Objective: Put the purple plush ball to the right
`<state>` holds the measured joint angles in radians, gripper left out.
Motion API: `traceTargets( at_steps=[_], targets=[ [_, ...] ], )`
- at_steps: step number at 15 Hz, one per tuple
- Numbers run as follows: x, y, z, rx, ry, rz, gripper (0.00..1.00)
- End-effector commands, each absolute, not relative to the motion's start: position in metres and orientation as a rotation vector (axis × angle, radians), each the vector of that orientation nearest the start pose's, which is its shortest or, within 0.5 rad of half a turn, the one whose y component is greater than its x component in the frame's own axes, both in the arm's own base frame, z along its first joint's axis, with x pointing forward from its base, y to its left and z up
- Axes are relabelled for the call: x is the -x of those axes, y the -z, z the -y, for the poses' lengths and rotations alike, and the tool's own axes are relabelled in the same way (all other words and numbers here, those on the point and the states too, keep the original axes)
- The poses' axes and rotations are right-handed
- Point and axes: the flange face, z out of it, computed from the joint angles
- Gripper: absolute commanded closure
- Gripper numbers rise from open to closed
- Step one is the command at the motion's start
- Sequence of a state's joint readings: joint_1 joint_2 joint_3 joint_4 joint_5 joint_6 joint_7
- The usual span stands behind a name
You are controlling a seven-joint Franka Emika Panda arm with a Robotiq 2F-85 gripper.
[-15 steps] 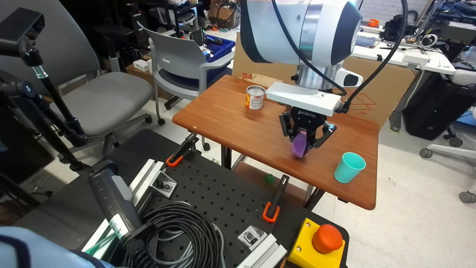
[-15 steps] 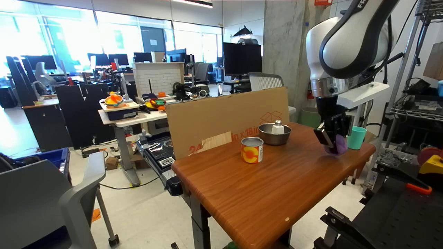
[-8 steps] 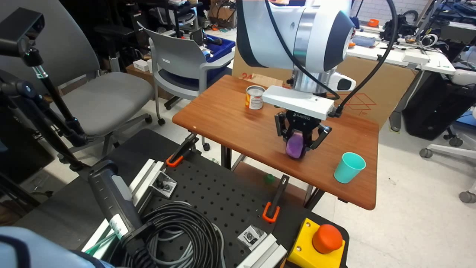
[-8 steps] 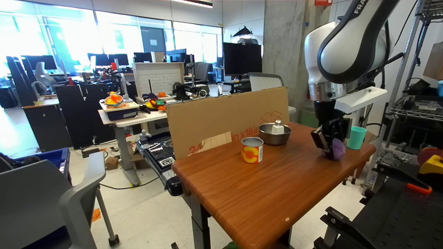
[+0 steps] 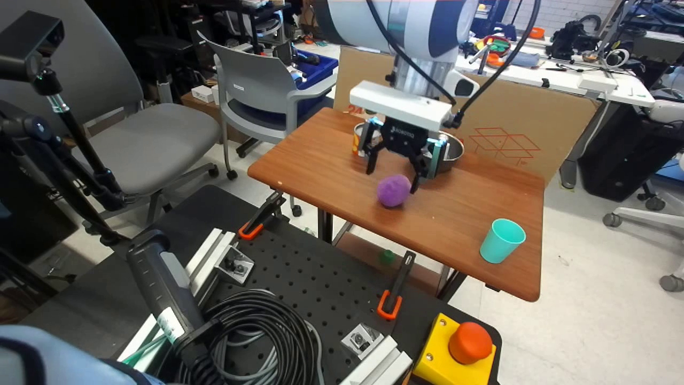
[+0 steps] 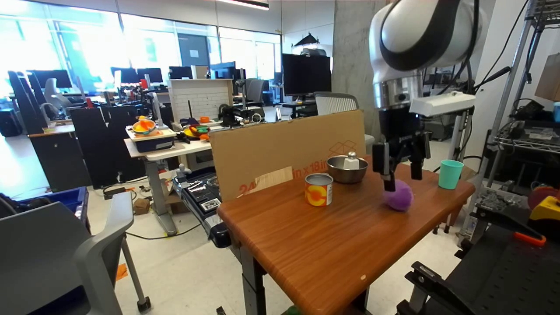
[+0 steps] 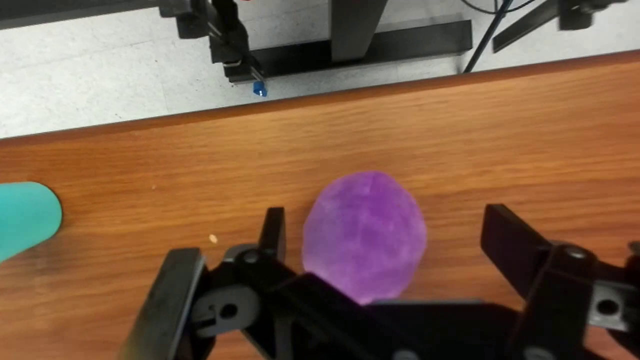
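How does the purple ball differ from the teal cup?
The purple ball is rounded all over, while the teal cup is open at the top. The ball looks soft and fuzzy; the cup looks smooth. The ball lies by the open gripper, but the cup stands upright, apart from it. Both appear to rest on the brown table.

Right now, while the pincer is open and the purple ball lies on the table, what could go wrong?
The purple plush ball is round and not gripped; a bump might roll it toward the nearby edge of the table. In the wrist view, it appears closer to one side of the pincer, so lowering could push it sideways. If "right" means toward the teal cup, the ball might tip it.
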<state>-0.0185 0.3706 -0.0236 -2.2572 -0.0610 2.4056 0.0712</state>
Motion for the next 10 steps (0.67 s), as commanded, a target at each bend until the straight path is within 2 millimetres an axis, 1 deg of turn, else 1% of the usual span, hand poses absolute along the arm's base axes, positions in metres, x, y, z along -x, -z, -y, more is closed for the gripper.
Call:
traceTargets(
  at_steps=[1, 3, 4, 5, 6, 7, 10],
  targets=[
    [-0.511, -0.259, -0.011, 3.071, -0.342, 0.007, 0.0],
    [-0.514, -0.294, -0.025, 3.03, -0.334, 0.017, 0.0],
    [-0.517, -0.264, -0.017, 3.075, -0.337, -0.015, 0.0],
    [-0.517, -0.282, -0.023, 3.063, -0.326, -0.005, 0.0],
    [-0.516, -0.294, -0.026, 3.059, -0.314, 0.0, 0.0],
    [-0.516, -0.298, -0.026, 3.058, -0.31, 0.002, 0.0],
    [-0.515, -0.294, -0.026, 3.056, -0.324, 0.005, 0.0]
  ],
)
